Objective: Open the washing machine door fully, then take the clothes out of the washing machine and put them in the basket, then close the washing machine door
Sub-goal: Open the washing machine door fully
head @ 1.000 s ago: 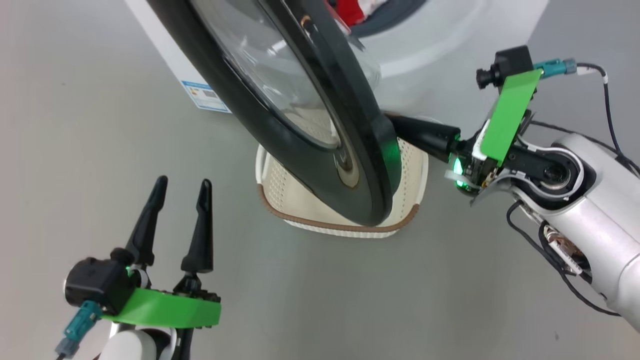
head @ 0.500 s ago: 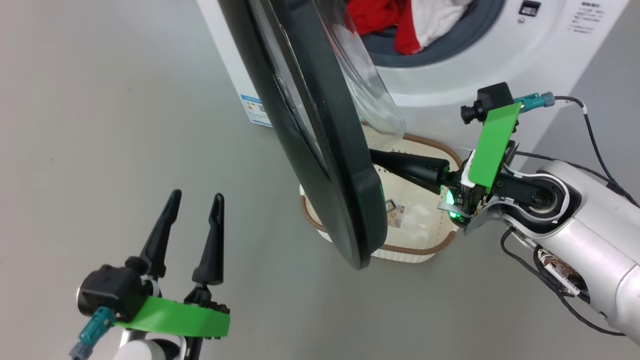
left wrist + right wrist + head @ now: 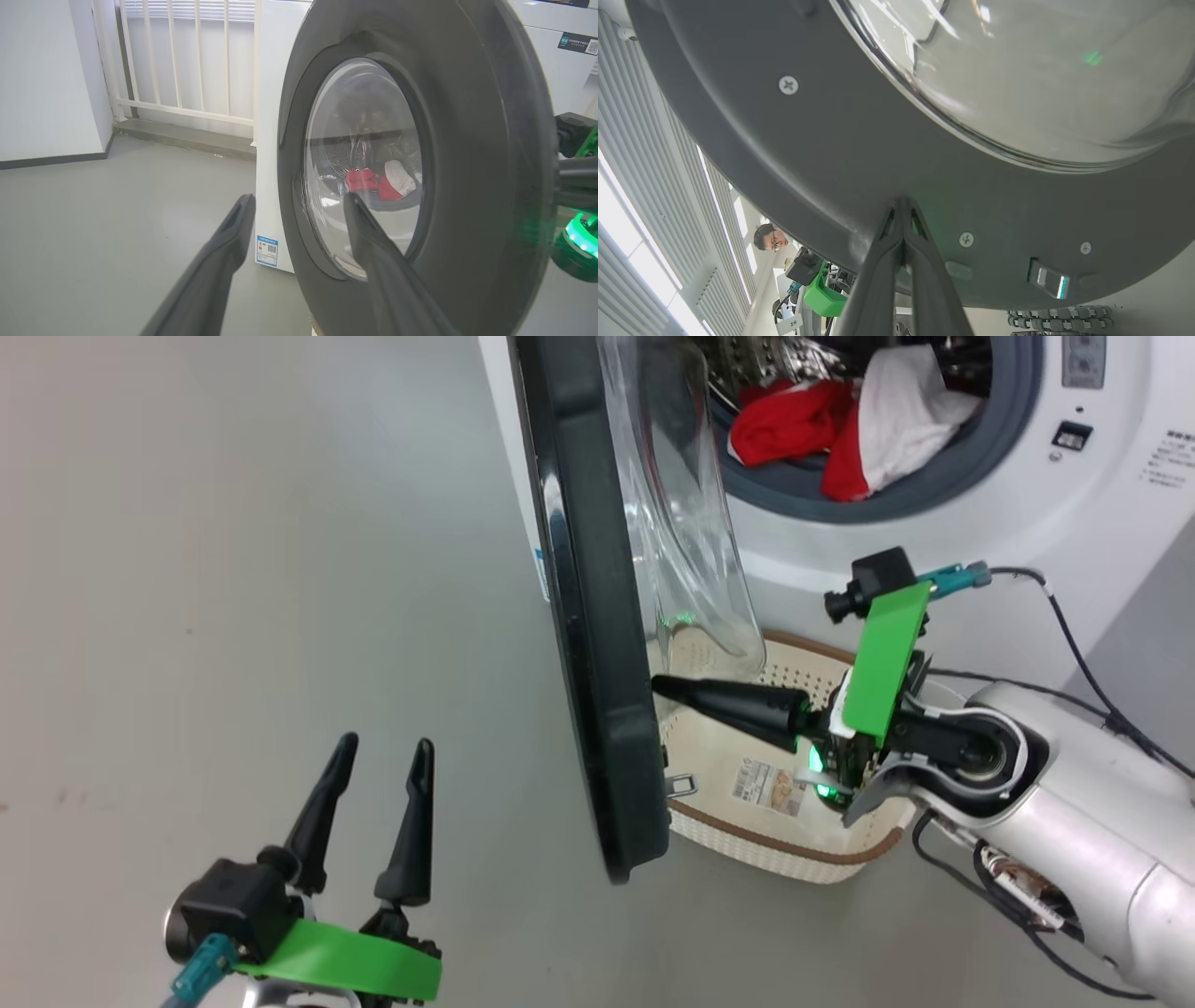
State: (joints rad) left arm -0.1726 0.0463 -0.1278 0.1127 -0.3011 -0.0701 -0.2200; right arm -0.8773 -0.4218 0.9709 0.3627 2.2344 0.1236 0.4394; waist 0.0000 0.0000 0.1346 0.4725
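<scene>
The washing machine door [image 3: 597, 663] stands swung out, edge-on to the head view, its clear bowl window [image 3: 686, 541] facing the drum. My right gripper [image 3: 658, 687] is shut, its tips pressed against the door's inner rim [image 3: 859, 154]. Red and white clothes [image 3: 845, 425] lie in the drum of the washing machine [image 3: 934, 541]. The cream basket [image 3: 794, 840] sits on the floor under the door and my right arm. Low at the left, my left gripper [image 3: 385, 749] hangs open and empty; in the left wrist view its fingers [image 3: 373, 252] point at the door's outer face [image 3: 472, 154], the clothes [image 3: 380, 179] showing through the glass.
Bare grey floor [image 3: 233, 569] spreads left of the door. A white railing [image 3: 187, 60] and wall stand beyond the machine. A person [image 3: 770, 237] and other equipment show past the door's edge in the right wrist view.
The door has swung further open, from slanted across the basket to nearly edge-on, with my right gripper still pushing its inner rim. More of the drum and clothes now shows in the head view.
</scene>
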